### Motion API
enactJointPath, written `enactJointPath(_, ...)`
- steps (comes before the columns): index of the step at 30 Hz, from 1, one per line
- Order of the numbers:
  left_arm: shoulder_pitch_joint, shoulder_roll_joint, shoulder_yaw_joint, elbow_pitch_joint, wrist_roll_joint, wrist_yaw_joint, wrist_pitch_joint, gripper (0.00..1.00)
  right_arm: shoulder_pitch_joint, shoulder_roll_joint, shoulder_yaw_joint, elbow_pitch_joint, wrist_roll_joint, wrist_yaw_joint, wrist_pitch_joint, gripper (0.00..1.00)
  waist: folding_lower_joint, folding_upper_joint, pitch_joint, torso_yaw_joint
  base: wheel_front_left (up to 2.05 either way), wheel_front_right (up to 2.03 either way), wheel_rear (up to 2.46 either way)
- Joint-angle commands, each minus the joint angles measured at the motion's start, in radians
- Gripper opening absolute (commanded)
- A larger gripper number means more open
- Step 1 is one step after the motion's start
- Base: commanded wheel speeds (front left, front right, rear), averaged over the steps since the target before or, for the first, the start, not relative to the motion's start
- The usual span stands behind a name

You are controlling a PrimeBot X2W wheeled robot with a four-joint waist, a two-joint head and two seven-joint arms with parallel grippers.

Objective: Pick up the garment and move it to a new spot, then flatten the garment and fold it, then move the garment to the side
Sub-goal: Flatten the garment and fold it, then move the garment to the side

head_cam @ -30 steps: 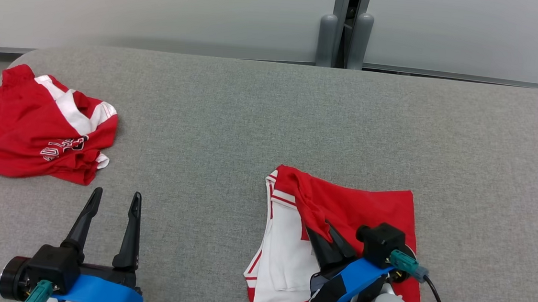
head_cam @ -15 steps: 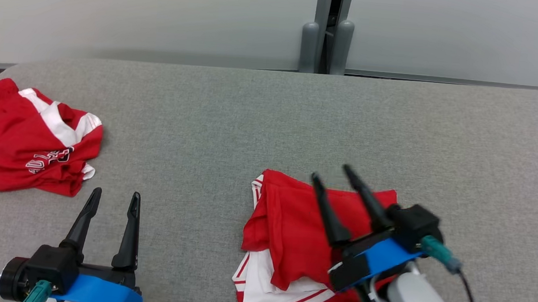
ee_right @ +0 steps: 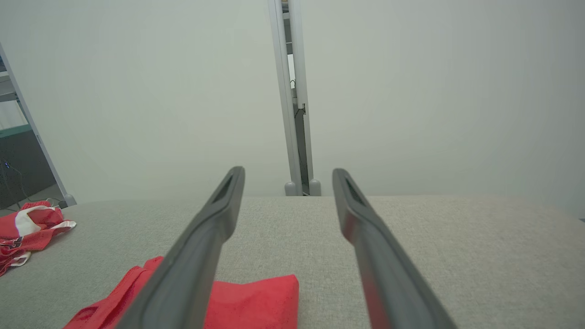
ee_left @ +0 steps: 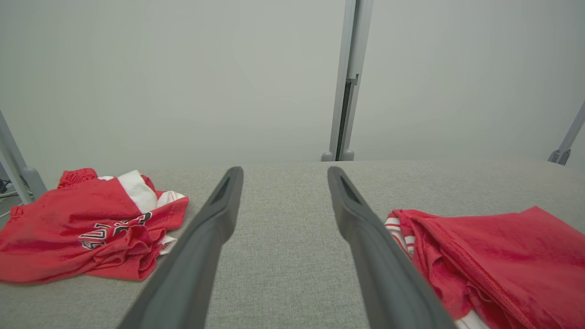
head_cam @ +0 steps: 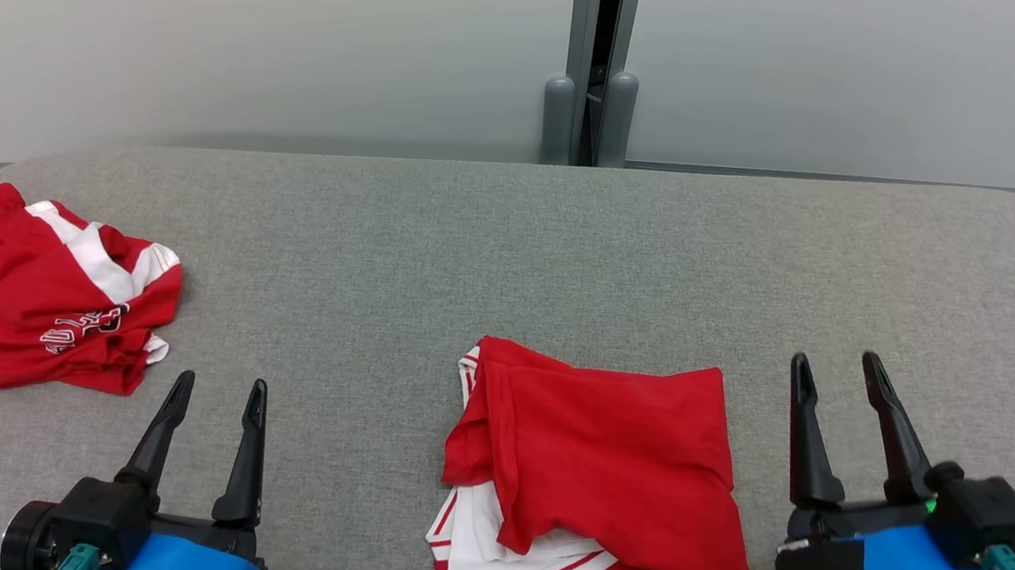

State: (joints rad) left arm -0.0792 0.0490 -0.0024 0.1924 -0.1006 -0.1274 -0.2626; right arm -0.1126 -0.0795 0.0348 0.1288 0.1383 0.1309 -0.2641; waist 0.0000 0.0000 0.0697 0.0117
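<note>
The folded red-and-white garment [head_cam: 610,474] lay at six o'clock on the grey table [head_cam: 474,255]. The left gripper [head_cam: 222,379] at eight and the right gripper [head_cam: 835,358] at four stood wide apart, holding nothing. The cloth looked light and limp, probably best pinched through all layers at its three o'clock edge.

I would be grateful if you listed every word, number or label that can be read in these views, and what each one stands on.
Crumpled red garment at the table's left: dark, white-edged lettering across its front, too creased and small to read in either the head view or the left wrist view.
Folded red and white garment: no text showing.
Nothing else bears writing that can be read.
</note>
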Motion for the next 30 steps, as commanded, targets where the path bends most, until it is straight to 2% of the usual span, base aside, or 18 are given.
enactJointPath(1, 0.013, 0.003, 0.004, -0.003, 0.0, -0.002, -0.003, 1.0, 0.02, 0.004, -0.007, -0.008, -0.01, 0.0, 0.0, 1.0, 0.0, 0.0, -0.002, 0.0, 0.0, 0.0, 0.0)
enactJointPath(14, 0.034, 0.003, 0.004, 0.004, 0.002, 0.0, -0.003, 1.0, 0.078, 0.021, -0.036, 0.015, -0.035, 0.0, 0.0, 1.0, 0.0, 0.0, -0.029, 0.0, 0.0, 0.0, 0.0)
enactJointPath(30, 0.082, 0.004, 0.035, -0.02, 0.019, 0.025, -0.003, 1.0, 0.124, 0.028, -0.061, 0.059, -0.031, 0.0, 0.0, 1.0, 0.0, 0.0, -0.074, 0.009, 0.0, 0.0, 0.0)
